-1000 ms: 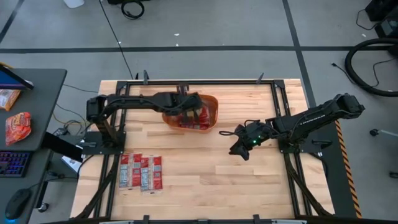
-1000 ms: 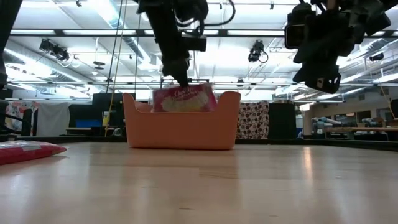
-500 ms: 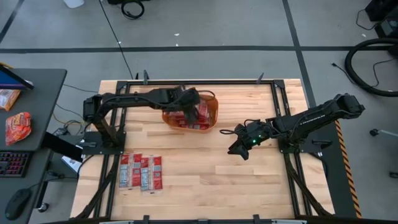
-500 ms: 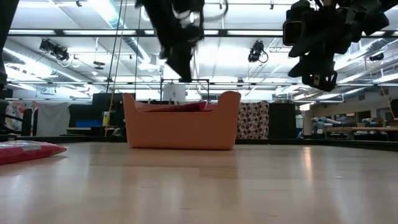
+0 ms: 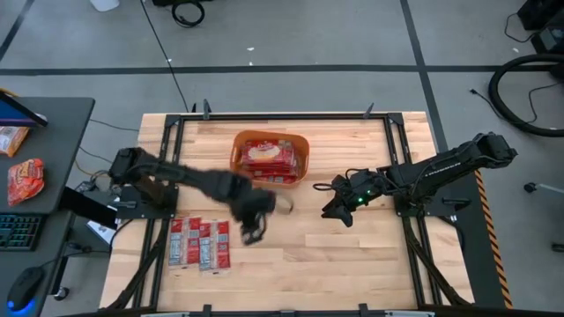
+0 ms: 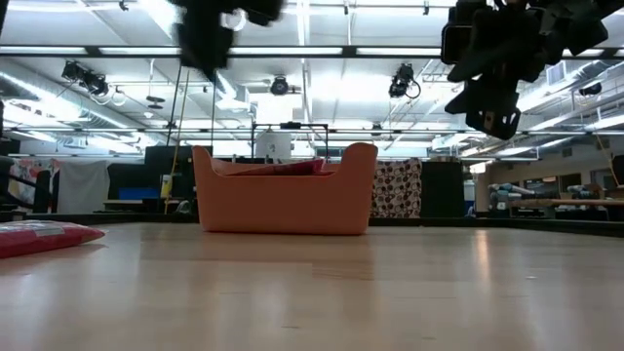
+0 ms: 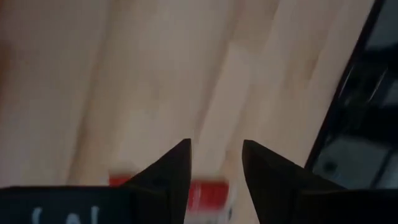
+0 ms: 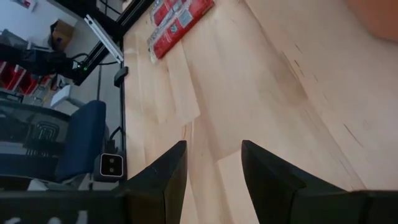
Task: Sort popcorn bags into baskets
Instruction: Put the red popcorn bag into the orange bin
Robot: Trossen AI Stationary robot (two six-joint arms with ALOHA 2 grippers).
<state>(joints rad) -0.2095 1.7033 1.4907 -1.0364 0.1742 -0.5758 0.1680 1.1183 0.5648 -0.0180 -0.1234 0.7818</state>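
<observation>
While parted and empty, left tool [image 5: 254,231] just beside popcorn bags [image 5: 200,244], apart from basket [image 5: 270,158].

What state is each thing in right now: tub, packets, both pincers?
Orange tub: upright, red packets lying inside.
Packets in the tub: lying flat.
Packets on the table: row lying flat, untouched.
Left pincer: open, empty, above the table beside that row.
Right pincer: open, empty, raised off the table.

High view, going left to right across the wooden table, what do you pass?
Row of popcorn bags → left gripper → orange tub → right gripper.
</observation>
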